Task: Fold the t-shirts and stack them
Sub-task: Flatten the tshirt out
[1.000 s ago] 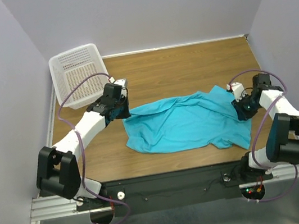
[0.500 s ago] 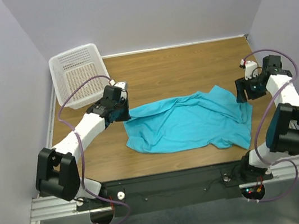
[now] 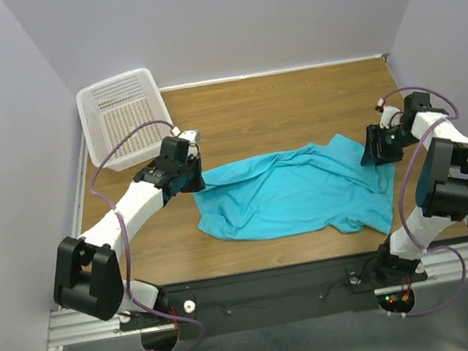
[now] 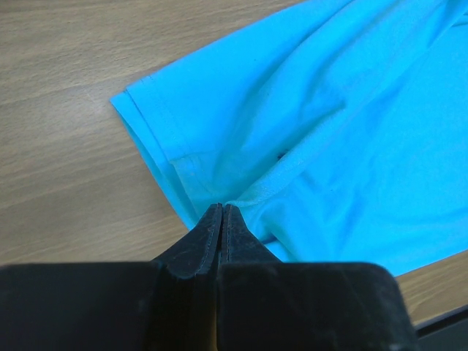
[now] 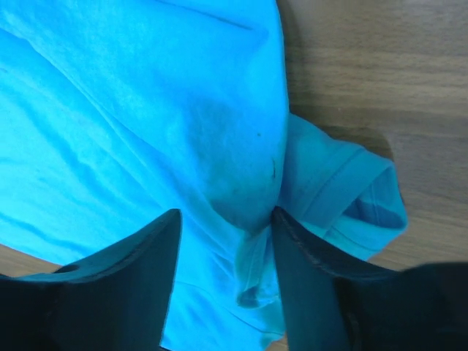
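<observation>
Left end effector (image 4: 221, 210), pinching t-shirt (image 4: 329, 146) edge

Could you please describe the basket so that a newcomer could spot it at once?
Start at the wooden table and go to its far left corner. The basket sits there: white perforated plastic, unlike the turquoise shirt mid-table.

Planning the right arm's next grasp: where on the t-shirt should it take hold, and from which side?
Probably the raised fold of the t-shirt beside its bunched sleeve. It humps up between the fingers of the open right end effector, so coming straight down from above and pinching across the ridge looks simplest.
</observation>
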Action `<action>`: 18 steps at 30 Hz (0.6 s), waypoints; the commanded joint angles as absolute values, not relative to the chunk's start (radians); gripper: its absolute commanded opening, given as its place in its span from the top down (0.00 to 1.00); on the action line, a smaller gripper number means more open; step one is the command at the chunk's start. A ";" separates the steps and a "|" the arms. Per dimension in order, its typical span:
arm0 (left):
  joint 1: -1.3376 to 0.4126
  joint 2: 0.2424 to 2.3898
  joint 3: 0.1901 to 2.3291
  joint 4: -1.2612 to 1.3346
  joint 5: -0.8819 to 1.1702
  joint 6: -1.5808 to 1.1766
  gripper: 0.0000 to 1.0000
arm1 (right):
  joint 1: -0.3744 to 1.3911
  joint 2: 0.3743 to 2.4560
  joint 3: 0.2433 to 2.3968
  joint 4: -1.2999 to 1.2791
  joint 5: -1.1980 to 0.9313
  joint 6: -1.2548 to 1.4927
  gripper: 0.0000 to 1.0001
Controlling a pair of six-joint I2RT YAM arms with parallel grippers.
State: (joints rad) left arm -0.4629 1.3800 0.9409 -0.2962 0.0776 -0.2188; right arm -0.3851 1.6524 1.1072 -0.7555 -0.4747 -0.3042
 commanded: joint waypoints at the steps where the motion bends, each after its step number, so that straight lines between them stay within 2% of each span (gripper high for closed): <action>1: -0.462 1.330 0.930 -0.278 0.094 -0.215 1.00 | -0.390 1.670 1.161 -0.752 -0.535 -0.265 0.44; 6: -0.460 1.330 0.928 -0.272 0.095 -0.215 1.00 | -0.390 1.706 1.172 -0.746 -0.538 -0.255 0.49; 9: -0.460 1.333 0.930 -0.265 0.097 -0.216 1.00 | -0.390 1.723 1.178 -0.741 -0.525 -0.252 0.55; 11: -0.462 1.335 0.931 -0.261 0.098 -0.218 1.00 | -0.390 1.736 1.184 -0.739 -0.523 -0.250 0.65; 12: -0.462 1.338 0.940 -0.259 0.097 -0.218 1.00 | -0.390 1.738 1.187 -0.738 -0.520 -0.250 0.81; 14: -0.460 1.339 0.960 -0.255 0.086 -0.218 1.00 | -0.390 1.715 1.200 -0.720 -0.514 -0.249 0.97; 15: -0.462 1.336 0.968 -0.250 0.081 -0.219 1.00 | -0.390 1.703 1.207 -0.713 -0.514 -0.249 0.99; 18: -0.460 1.309 1.020 -0.227 0.048 -0.221 1.00 | -0.390 1.637 1.288 -0.706 -0.515 -0.267 0.99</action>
State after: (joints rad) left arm -0.4629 1.3685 0.9409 -0.2749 0.0772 -0.2192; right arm -0.3851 1.7329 1.1702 -0.7528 -0.5083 -0.2546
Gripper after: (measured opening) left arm 0.080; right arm 0.023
